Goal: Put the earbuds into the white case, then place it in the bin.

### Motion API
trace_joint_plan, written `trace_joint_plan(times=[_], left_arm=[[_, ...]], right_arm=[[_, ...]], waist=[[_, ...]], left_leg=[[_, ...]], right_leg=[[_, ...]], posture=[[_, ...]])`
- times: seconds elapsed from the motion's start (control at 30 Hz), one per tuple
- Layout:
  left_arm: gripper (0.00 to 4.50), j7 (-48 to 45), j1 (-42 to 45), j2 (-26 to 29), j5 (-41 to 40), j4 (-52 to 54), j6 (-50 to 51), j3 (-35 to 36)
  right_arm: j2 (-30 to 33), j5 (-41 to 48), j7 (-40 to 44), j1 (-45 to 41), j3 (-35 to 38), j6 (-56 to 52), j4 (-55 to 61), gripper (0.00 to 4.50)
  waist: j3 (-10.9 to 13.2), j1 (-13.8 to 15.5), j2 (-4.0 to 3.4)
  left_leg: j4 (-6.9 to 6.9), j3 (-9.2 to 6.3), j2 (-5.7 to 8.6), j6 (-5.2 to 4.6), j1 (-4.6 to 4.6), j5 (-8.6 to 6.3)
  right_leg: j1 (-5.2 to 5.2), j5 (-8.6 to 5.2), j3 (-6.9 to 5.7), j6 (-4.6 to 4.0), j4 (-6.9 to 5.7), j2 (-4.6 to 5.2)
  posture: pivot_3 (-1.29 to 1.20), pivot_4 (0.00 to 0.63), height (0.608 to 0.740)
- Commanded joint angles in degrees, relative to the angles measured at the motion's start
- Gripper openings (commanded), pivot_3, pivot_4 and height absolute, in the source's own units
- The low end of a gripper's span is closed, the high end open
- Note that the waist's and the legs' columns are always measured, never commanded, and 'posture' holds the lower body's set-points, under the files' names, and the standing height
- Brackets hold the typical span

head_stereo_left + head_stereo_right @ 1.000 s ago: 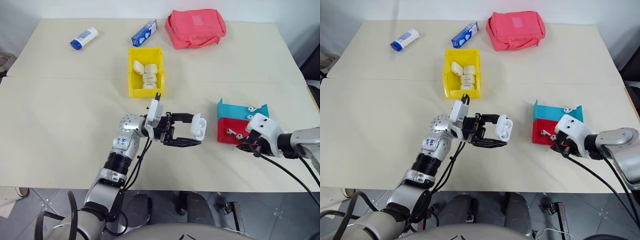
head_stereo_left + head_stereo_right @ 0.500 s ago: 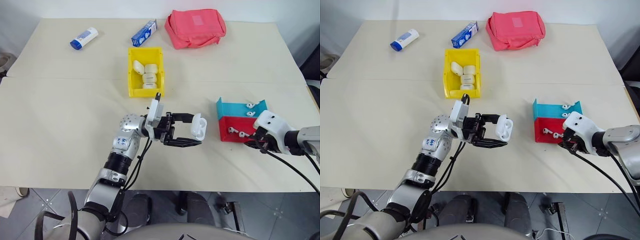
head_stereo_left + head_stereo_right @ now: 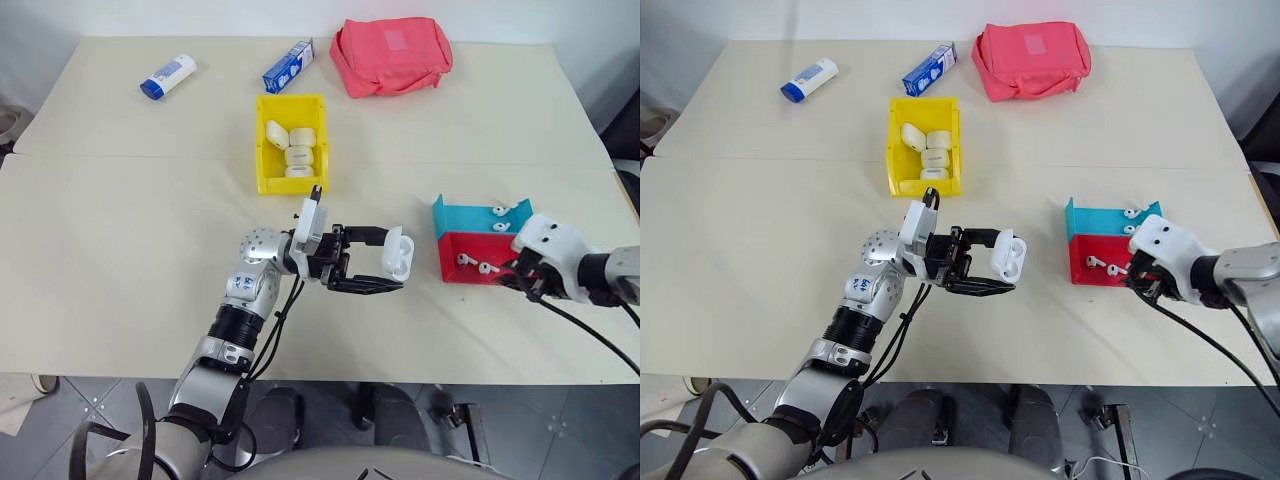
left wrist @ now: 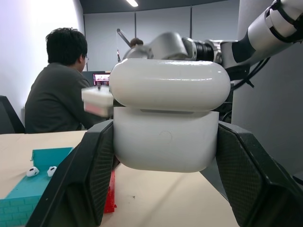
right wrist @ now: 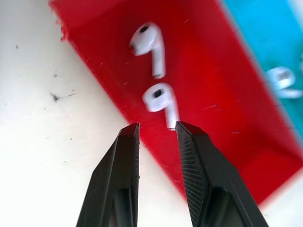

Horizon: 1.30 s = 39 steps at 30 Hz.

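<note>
The white case (image 3: pixel 397 253) hangs above the table's middle with its lid wide open, and my left gripper (image 3: pixel 385 270) is shut on its body (image 4: pixel 165 144). Two earbuds (image 5: pixel 150 45) (image 5: pixel 161 99) lie in the red tray (image 3: pixel 458 275), and two more (image 3: pixel 497 211) lie in the teal tray (image 3: pixel 470 215) behind it. My right gripper (image 5: pixel 156 125) hovers at the red tray's near right corner, open by a narrow gap with nothing between its fingers; the nearer earbud's stem ends just beyond the tips. The yellow bin (image 3: pixel 264 150) stands behind the case and holds several cream cases (image 3: pixel 297 155).
At the table's far edge lie a pink pouch (image 3: pixel 392 55), a blue and white box (image 3: pixel 289 66) and a white bottle with a blue cap (image 3: pixel 168 76). A seated person (image 4: pixel 57 99) shows in the left wrist view, beyond the table.
My right gripper has risen a little and drawn back to the right, off the red tray's front. The left gripper and the case have stayed still.
</note>
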State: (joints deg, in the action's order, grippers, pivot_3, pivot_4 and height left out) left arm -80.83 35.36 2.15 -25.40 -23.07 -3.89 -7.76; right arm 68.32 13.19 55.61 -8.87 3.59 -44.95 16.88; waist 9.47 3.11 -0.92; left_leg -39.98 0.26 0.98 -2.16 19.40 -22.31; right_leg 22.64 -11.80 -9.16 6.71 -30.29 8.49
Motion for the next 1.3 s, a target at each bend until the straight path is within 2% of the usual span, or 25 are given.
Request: trace_joint_plan(times=[0.03,0.3,0.4,0.53,0.77,0.87,1.03,1.3], left_arm=[[2.80,-0.1,0.4,-0.5,-1.0,1.4,-0.6,0.3],[2.80,-0.1,0.9,-0.5,-0.9,0.8,-0.9,0.4],[2.80,-0.1,1.1,-0.6,-0.9,0.5,-0.9,0.5],[2.80,0.0,1.5,-0.7,-0.9,0.0,-1.1,0.6],[2.80,-0.2,1.8,-0.8,-0.9,-0.6,-1.3,0.7],[2.80,-0.7,1.9,-0.8,-0.9,-0.9,-1.4,0.5],[2.80,-2.0,1.6,-0.5,-1.0,-0.6,-0.9,0.1],[2.80,-2.0,1.2,-0.3,-1.0,-0.1,-0.8,0.2]], right_arm=[[2.0,-0.3,0.6,1.2,2.8,0.8,2.9,1.26],[1.8,-0.2,-1.5,-0.3,5.5,-1.4,3.6,1.26],[2.3,-0.2,-0.9,2.8,6.9,-1.8,5.9,1.85],[2.0,-1.0,-1.9,4.4,7.8,-1.6,7.3,3.16],[3.2,0.1,0.4,5.4,8.0,-0.3,9.9,3.16],[4.0,0.4,2.4,4.5,6.7,1.1,9.7,2.60],[5.3,-0.4,5.4,0.5,1.8,3.3,6.1,2.60],[3.8,-2.8,8.3,-7.4,-6.4,6.9,-1.0,2.60]], waist=[[0.0,0.0,0.00],[0.0,0.0,0.00],[0.0,0.1,0.00],[0.0,0.0,0.00],[0.0,0.0,0.00],[0.0,-0.1,0.00],[0.0,-0.1,0.00],[0.0,-0.2,0.00]], left_leg=[[0.00,0.00,0.00,0.00,0.00,0.00],[0.00,0.00,-0.01,0.00,0.01,0.00],[0.01,-0.04,-0.01,0.00,0.02,0.00],[0.00,-0.03,-0.01,0.02,0.05,-0.01],[0.01,-0.02,-0.03,0.01,0.05,-0.01],[0.01,-0.01,-0.02,0.00,0.07,-0.02],[0.01,0.00,-0.03,-0.03,0.10,-0.02],[0.01,-0.01,-0.03,-0.02,0.13,-0.01]], right_leg=[[0.00,0.00,0.00,0.00,0.01,0.00],[0.00,0.01,0.01,0.01,0.02,0.00],[0.01,0.00,0.00,0.00,0.03,0.00],[0.00,0.01,0.00,0.01,0.06,-0.01],[0.00,0.08,-0.02,0.02,0.12,-0.03],[0.00,0.10,-0.02,0.04,0.17,-0.04],[0.00,0.19,-0.03,0.02,0.26,-0.05],[0.01,0.20,-0.05,0.03,0.29,-0.04]], posture=[[0.00,0.150,0.740],[0.00,0.150,0.740],[0.00,0.150,0.740],[0.00,0.150,0.740],[0.00,0.150,0.740],[0.00,0.150,0.740],[0.00,0.150,0.740],[0.00,0.150,0.740]])
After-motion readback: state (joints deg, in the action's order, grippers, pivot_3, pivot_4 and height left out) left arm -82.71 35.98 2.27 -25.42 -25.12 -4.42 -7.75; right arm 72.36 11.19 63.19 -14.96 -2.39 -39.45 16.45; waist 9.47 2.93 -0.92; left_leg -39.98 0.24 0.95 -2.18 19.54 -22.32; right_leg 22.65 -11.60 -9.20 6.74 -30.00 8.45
